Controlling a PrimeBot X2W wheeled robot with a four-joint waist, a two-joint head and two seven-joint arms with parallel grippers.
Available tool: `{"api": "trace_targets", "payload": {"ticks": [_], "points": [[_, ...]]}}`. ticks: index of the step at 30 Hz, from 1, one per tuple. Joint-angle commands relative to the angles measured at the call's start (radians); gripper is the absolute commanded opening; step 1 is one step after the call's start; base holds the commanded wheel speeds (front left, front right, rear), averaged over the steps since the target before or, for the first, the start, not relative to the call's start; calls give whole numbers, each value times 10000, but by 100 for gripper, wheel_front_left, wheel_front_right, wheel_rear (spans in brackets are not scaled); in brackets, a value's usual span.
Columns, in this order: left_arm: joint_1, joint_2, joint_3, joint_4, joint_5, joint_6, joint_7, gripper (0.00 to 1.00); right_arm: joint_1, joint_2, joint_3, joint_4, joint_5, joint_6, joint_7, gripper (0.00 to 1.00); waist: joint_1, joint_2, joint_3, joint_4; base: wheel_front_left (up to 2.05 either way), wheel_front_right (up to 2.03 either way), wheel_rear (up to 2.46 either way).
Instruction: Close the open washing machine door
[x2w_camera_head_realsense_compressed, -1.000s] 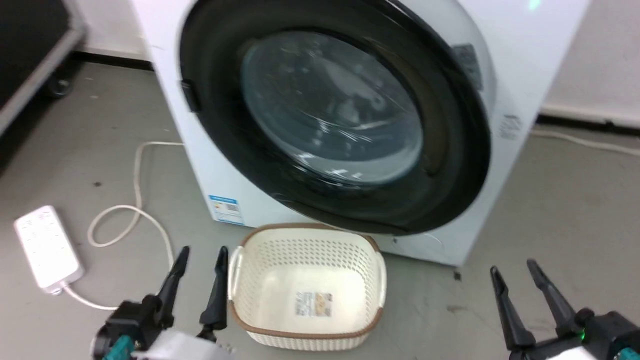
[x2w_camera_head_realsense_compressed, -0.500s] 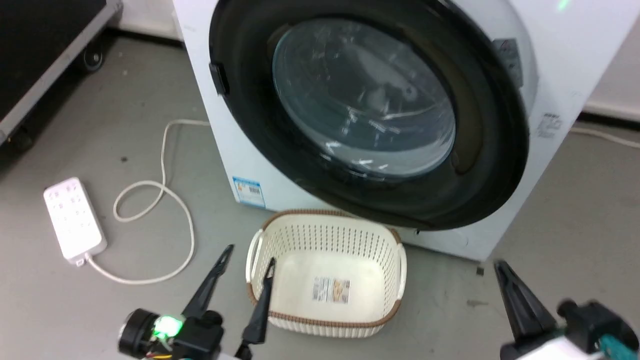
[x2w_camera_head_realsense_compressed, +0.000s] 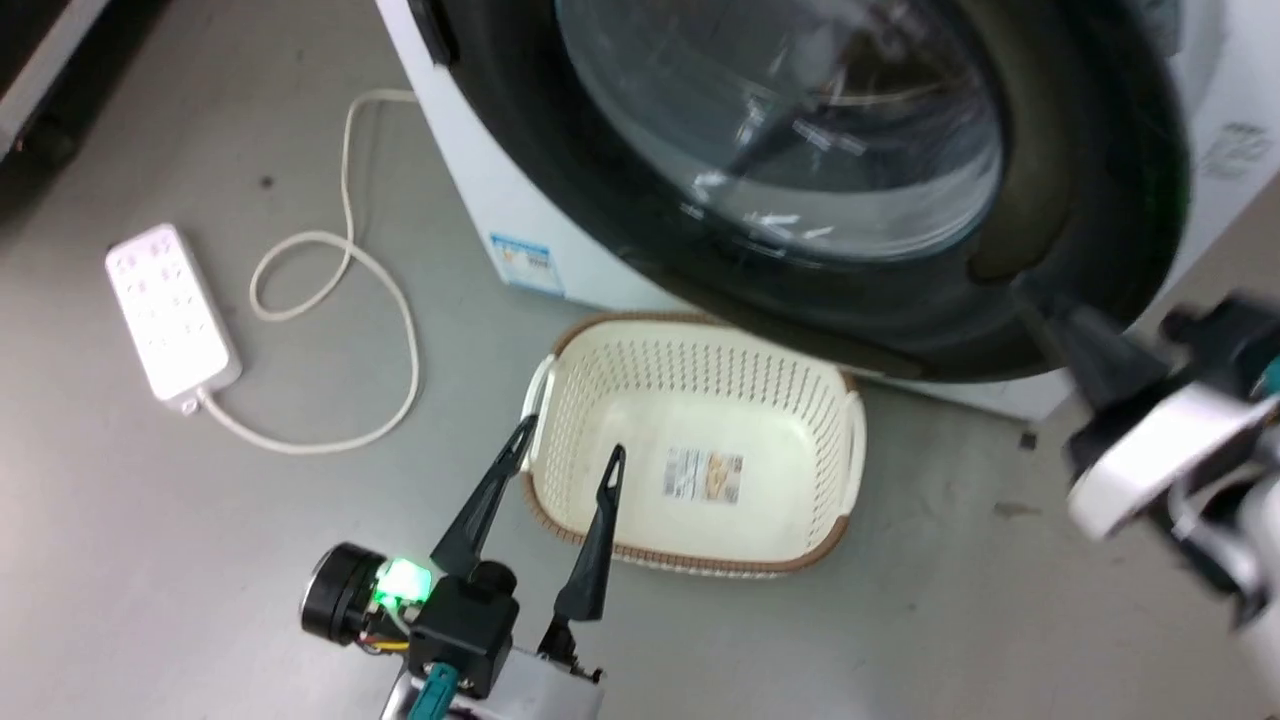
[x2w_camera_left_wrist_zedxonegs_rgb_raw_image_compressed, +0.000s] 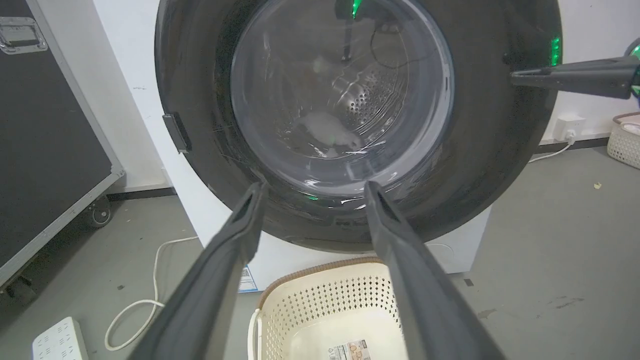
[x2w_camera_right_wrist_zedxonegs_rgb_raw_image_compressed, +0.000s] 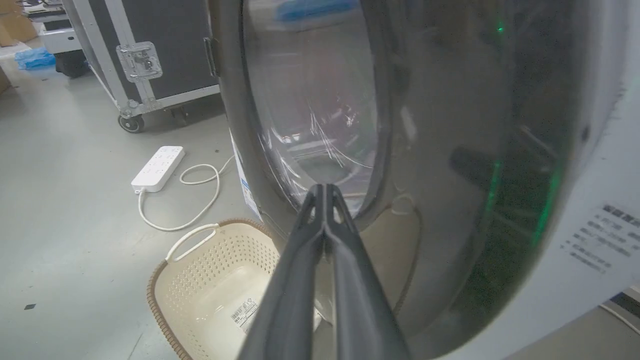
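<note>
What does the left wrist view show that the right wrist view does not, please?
Left wrist view: the open left hand facing the washing machine door, the perforated drum through its glass, the right hand sideways near the rim, a wall socket.
Right wrist view: its own shut fingers lengthwise, a printed label on the side of the washing machine, a blue bundle on the floor.
Both: the door, the cream basket, the power strip, the black wheeled case.
</note>
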Motion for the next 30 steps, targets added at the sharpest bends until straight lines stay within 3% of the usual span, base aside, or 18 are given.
{"api": "trace_targets", "payload": {"ticks": [1, 12, 20, 25, 26, 27, 30], "points": [[-125, -41, -15, 9, -7, 46, -55, 100, -218, -131, 35, 126, 127, -7, 43, 0, -3, -1, 298, 178, 0, 0, 0], [-520, -234, -349, 131, -91, 255, -55, 100, -2995, -1445, 177, 2475, 1658, -7, 455, 0, -3, -1, 1033, 508, 0, 0, 0], [-679, -272, -438, 217, -110, 338, -55, 100, -4015, -1357, -129, 3911, 1772, -7, 288, 0, -3, -1, 1074, 534, 0, 0, 0], [-551, -201, -296, 330, -245, 328, -55, 100, -3690, -927, 244, 4421, 1942, -7, -295, 2, -3, -1, 335, 196, 0, 0, 0], [-524, -176, -271, 352, -269, 300, -55, 100, -3569, -895, 291, 4426, 1983, -7, -446, 48, -3, -1, 192, 125, 0, 0, 0], [-497, -145, -227, 384, -297, 277, -55, 100, -3420, -849, 332, 4441, 2015, -7, -609, 100, -3, -1, 1, 33, 0, 0, 0], [-353, -66, 3, 452, -470, 206, -55, 100, -2905, -755, 451, 4374, 2008, -7, -1082, 100, -3, -1, -518, -283, 0, 0, 0]]}}
